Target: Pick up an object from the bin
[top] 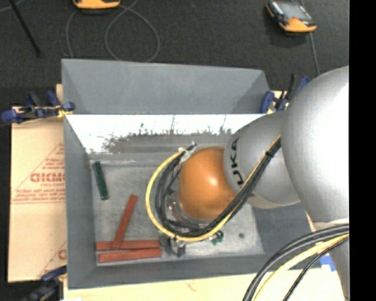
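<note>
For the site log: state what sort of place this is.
Probably a robotics lab's bin-picking cell: a grey metal bin holding a few loose red-brown bars and a green stick, a robot arm reaching in, cables on the dark floor.

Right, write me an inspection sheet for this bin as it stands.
Surface: grey bin floor, speckled.
Job's things: dark green stick by the left wall; slanted red bar; two red bars side by side along the front wall; small green piece at front right.
Clutter: nothing seen.
Grippers: gripper low at the front, beside the red pair's right ends.
Cables: yellow and black cables looped round the orange cover.
Surroundings: dark floor, thin wire loop, orange-black device.
</note>
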